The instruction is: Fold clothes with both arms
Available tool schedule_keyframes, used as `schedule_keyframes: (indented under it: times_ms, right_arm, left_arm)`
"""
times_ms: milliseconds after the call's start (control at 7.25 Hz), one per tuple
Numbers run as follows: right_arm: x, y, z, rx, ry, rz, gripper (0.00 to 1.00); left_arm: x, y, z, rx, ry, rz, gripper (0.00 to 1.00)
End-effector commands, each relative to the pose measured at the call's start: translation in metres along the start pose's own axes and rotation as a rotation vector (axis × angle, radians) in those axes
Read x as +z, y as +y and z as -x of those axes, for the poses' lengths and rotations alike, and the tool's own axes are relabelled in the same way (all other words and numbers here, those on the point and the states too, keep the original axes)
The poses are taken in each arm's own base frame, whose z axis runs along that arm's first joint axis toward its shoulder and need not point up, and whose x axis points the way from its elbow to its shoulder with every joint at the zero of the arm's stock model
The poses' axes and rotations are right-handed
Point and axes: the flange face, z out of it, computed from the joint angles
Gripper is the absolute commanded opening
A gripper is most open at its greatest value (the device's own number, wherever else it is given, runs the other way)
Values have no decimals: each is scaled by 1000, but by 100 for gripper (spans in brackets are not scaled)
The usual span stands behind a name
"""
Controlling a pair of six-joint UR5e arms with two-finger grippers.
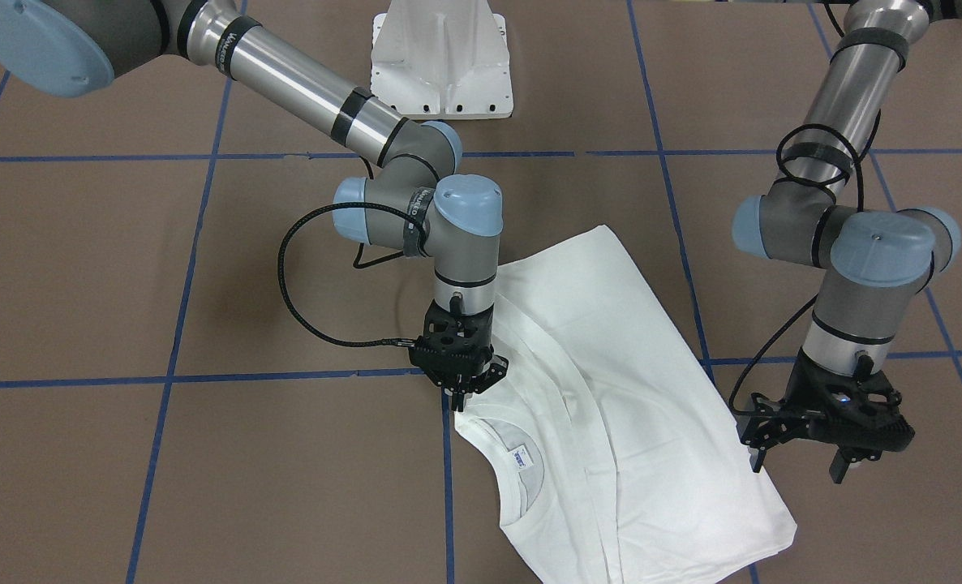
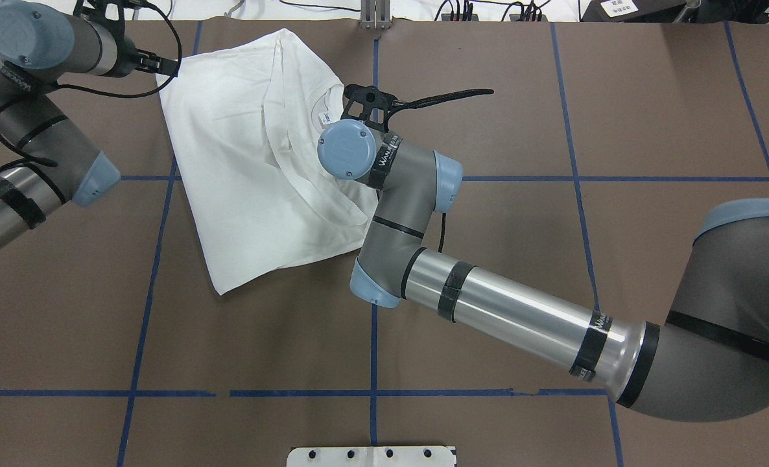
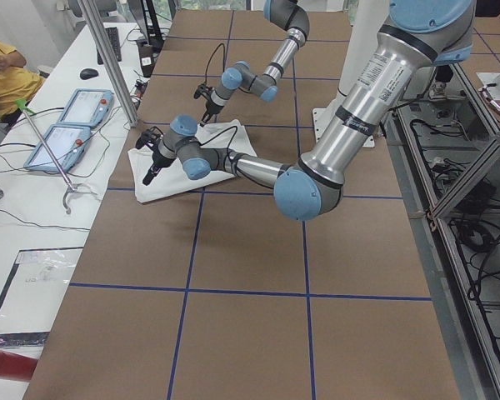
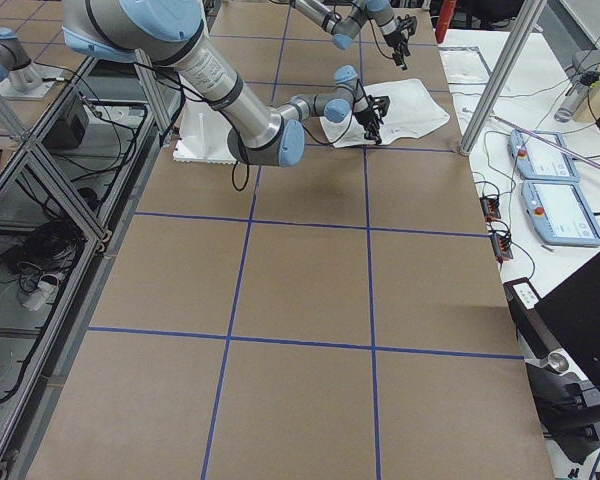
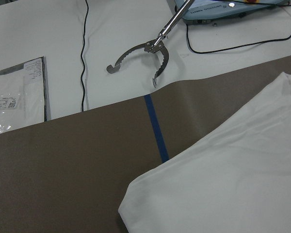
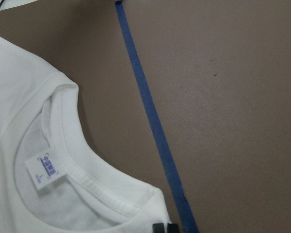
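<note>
We find the T-shirt [image 1: 635, 405] flat on the counter [image 1: 124, 284], apparently part-folded, with further folds outstanding. The right gripper [image 1: 458, 399] is closed, pinching the shoulder beside the collar. The left gripper [image 1: 797, 464] stands wide open and empty, just beside the opposite edge.

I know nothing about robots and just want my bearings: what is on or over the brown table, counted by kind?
Robot arms: 2, the left arm and the right arm
White T-shirt: 1
White pedestal base: 1
Total: 4
</note>
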Motion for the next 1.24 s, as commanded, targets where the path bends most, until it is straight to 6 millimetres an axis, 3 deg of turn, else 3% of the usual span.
schedule_keyframes:
  times_ms: [0,276,414,552,690,828,966,1103]
  right_arm:
    - [-39,-6,-12,-3,16,9,0]
    - [-51,3,-100,-57,-6,38,0]
    - [-68,12,-147,-59,-27,36,0]
    - [-93,48,-178,-80,-59,46,0]
    - [-121,76,-193,-106,-83,54,0]
    - [-128,95,-198,-113,-74,61,0]
    - [-126,107,-199,-127,-68,45,27]
    - [-125,113,-200,-139,-64,42,99]
  left_arm:
    - [-1,-1,0,-1,2,-1,100]
    - [-5,3,2,-1,5,-5,100]
    - [-8,7,3,1,7,-6,100]
    - [-10,6,3,0,8,-9,100]
    - [-10,6,2,1,11,-7,100]
    - [-10,7,4,0,9,-7,100]
    - [-10,10,4,1,9,-5,100]
    - [-10,11,6,2,8,-4,100]
